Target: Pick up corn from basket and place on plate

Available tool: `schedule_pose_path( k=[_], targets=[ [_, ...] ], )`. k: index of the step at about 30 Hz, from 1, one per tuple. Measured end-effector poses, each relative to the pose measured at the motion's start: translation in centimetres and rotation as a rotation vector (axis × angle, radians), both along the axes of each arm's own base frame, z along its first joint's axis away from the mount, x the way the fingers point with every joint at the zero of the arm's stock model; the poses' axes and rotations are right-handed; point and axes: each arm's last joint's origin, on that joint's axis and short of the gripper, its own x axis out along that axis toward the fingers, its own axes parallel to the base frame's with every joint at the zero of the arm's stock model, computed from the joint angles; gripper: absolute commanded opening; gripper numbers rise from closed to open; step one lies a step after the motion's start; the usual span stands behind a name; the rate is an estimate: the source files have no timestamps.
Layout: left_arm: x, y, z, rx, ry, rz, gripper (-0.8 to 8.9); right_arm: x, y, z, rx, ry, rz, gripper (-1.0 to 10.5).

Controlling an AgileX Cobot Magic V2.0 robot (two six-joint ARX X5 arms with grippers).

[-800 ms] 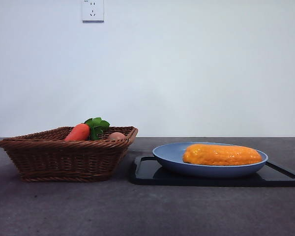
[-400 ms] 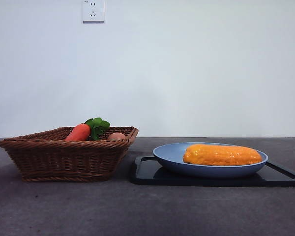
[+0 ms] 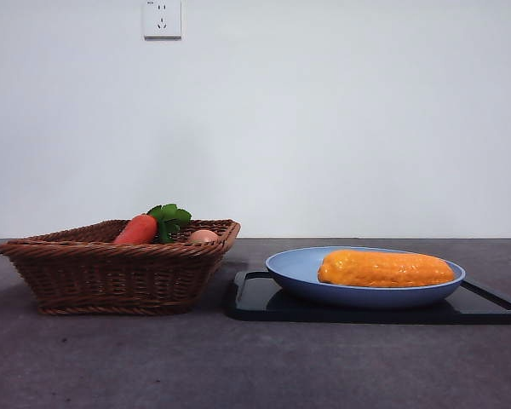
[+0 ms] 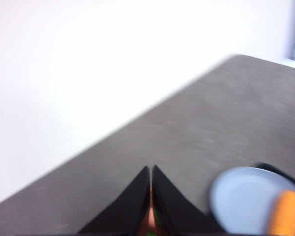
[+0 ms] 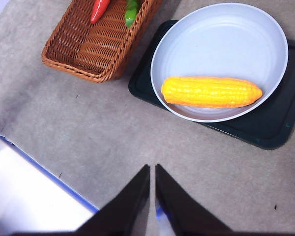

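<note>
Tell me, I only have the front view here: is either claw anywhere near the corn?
Observer: No. The right claw hangs high above bare table, apart from the corn, and holds nothing.
Operator: And the left one?
Observer: The left claw is also up over the table, empty, with the plate off to one side; that picture is blurred.
Operator: Does the corn sit fully inside the plate?
Observer: Yes. From above it lies flat inside the rim, along the plate's edge nearer the right claw, with the rest of the plate bare.
Operator: Any corn left in the basket?
Observer: None visible; the part of the basket in view shows only a carrot and something green.
</note>
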Motion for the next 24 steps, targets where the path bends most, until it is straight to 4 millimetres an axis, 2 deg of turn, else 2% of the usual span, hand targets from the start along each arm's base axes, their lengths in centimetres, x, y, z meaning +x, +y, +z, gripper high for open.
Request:
schedule_pose_path(
  k=[5,11,15,20,24],
  targets=[
    [-3.5,3.7,-3.3,-0.029,-0.138,0.159,0.07,0.0,0.0,0.0,0.0,0.0,-0.001,0.0],
    [-7.5,5.8,-8.3,-0.046,-0.318,0.286,0.07,0.0,0.0,0.0,0.0,0.0,0.0,0.0],
    [-8.6,6.3,-12.4,-0.058,-0.36,0.331,0.07,0.0,0.0,0.0,0.0,0.0,-0.001,0.0],
    [-9.2,6.6,-18.4,-0.08,-0.286,0.368,0.07,0.0,0.0,0.0,0.0,0.0,0.0,0.0],
    [-9.7,6.7,-22.0,-0.099,-0.249,0.386,0.07,0.0,0.0,0.0,0.0,0.0,0.0,0.0]
  ],
)
